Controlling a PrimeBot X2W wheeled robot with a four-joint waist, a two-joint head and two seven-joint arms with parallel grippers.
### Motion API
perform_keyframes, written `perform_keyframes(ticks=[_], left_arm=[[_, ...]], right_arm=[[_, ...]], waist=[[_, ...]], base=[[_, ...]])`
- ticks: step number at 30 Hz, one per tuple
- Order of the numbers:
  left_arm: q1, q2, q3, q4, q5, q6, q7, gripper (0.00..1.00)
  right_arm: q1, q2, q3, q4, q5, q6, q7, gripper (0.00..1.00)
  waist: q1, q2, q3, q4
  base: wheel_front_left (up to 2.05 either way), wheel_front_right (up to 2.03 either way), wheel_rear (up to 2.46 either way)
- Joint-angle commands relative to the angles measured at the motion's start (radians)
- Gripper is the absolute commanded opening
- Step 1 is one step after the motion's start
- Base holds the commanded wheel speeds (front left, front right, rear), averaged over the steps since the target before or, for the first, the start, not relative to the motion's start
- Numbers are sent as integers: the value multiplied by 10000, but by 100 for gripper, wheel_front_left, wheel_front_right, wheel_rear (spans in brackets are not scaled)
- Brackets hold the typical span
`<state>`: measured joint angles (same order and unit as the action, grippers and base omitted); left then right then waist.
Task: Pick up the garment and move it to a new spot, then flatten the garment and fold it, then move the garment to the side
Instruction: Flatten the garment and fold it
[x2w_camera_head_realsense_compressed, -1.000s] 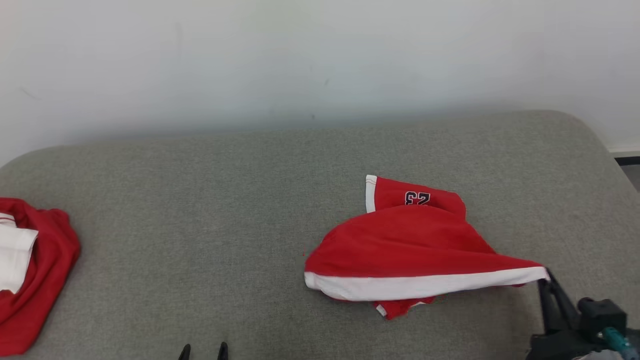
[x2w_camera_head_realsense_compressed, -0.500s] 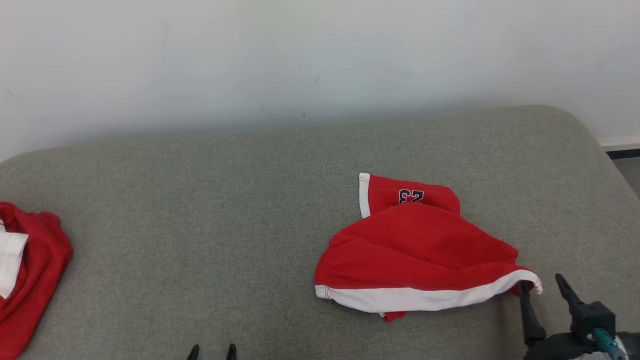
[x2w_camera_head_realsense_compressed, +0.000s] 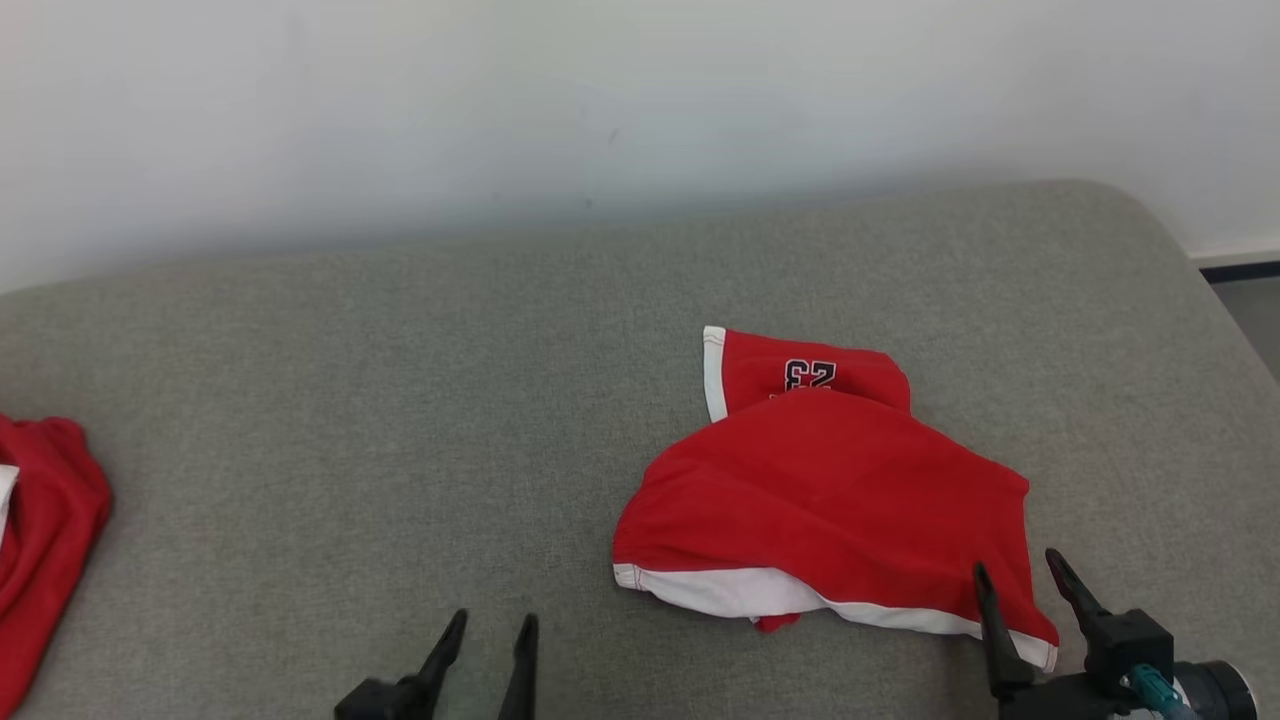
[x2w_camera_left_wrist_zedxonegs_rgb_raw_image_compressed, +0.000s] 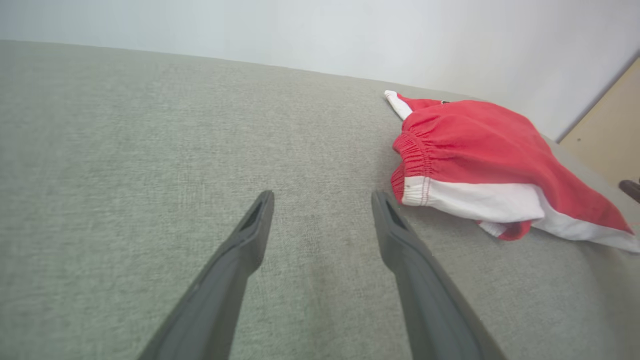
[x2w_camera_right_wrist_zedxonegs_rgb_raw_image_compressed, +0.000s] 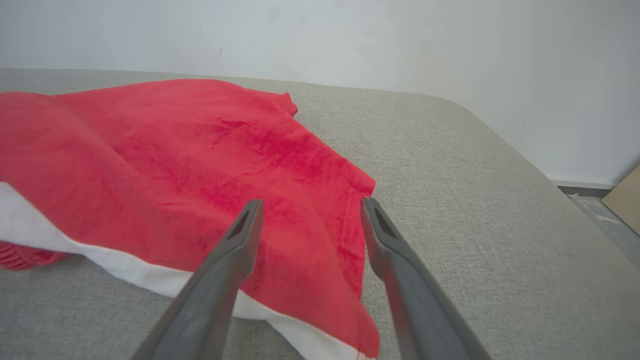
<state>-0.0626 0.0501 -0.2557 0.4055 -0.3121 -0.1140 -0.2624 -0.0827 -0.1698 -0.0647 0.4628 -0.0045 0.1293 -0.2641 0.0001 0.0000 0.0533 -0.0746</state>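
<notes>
While the crumpled red garment (x2w_camera_head_realsense_compressed: 820, 490) with soft white hem lies right of centre on the grey woven surface (x2w_camera_head_realsense_compressed: 400, 400), the right claw (x2w_camera_head_realsense_compressed: 1016, 562) hangs open, empty, over its near corner, and the left claw (x2w_camera_head_realsense_compressed: 494, 618) is open and empty too.

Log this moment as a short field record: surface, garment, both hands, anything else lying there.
surface: grey fabric cushion
garment: red shorts with white trim and a dark number print, bunched, not flat, right of centre
left hand: open, over bare cushion, apart from the shorts
right hand: open, fingers spread over the shorts' near right corner, nothing gripped
other item: second red cloth at the far left edge
task stage: flattening and folding not yet done
</notes>
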Motion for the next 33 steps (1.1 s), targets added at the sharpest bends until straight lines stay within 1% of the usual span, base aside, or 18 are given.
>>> perform_keyframes(ticks=[1, 6, 11, 16, 19, 20, 21, 22, 23, 24, 26, 29, 33], left_arm=[[-235, 5, -122, 108, -159, -22, -36, 100], [-1287, 4, -944, 794, -1435, -161, -38, 100], [-2173, 7, -1711, 1619, -2771, -164, -36, 100], [-2826, 11, -2377, 2080, -3628, -169, -36, 100], [-3105, 18, -2513, 2269, -3961, -170, -36, 100], [-3144, 8, -2613, 2356, -4055, -172, -36, 91], [-3192, -6, -2735, 2446, -4104, -174, -34, 42], [-3258, -13, -2834, 2520, -4171, -177, -33, 18], [-3295, -16, -2944, 2631, -4259, -185, -27, 0], [-3351, -10, -3022, 2761, -4281, -185, -27, 0], [-3513, 48, -2834, 3065, -4119, -184, -27, 0], [-3598, 159, -2136, 3460, -3657, -107, -28, 0], [-3470, 223, -1325, 3586, -2832, 156, -28, 0]], right_arm=[[-97, 33, 41, -51, 48, 28, -3, 100], [-410, -25, 228, -109, 168, 27, -3, 100], [-629, -32, 270, -184, 258, 27, -3, 100], [-817, -22, 198, -257, 318, 25, -3, 100], [-818, -10, 150, -294, 333, 20, -3, 100], [-820, -8, 130, -301, 331, 20, -3, 100], [-825, -4, 117, -305, 328, 20, -3, 100], [-824, -1, 97, -309, 325, 21, -3, 100], [-822, 6, 81, -305, 323, 21, -3, 100], [-815, 13, 63, -297, 322, 21, -3, 100], [-781, 11, 13, -286, 333, 21, -5, 100], [-686, 19, -67, -270, 310, 21, -3, 100], [-541, 98, -121, -273, 292, 21, -3, 100]], waist=[[-1, 0, 255, -189], [-1, 0, 726, -526], [-1, 0, 1154, -857], [-1, 0, 1475, -1093], [-1, 0, 1590, -1167], [-1, 0, 1604, -1182], [-1, 0, 1613, -1197], [-1, 0, 1616, -1205], [-1, 0, 1609, -1211], [-1, 0, 1584, -1213], [-1, 0, 1506, -1192], [-1, 0, 1368, -1114], [-1, 0, 1156, -936]], base=[[0, 0, 0], [0, 0, 0], [0, 0, 0], [0, 0, 0], [0, 0, 0], [0, 0, 0], [0, 0, 0], [0, 0, 0], [0, 0, 0], [0, 0, 0], [0, 0, 0], [0, 0, 0], [0, 0, 0]])
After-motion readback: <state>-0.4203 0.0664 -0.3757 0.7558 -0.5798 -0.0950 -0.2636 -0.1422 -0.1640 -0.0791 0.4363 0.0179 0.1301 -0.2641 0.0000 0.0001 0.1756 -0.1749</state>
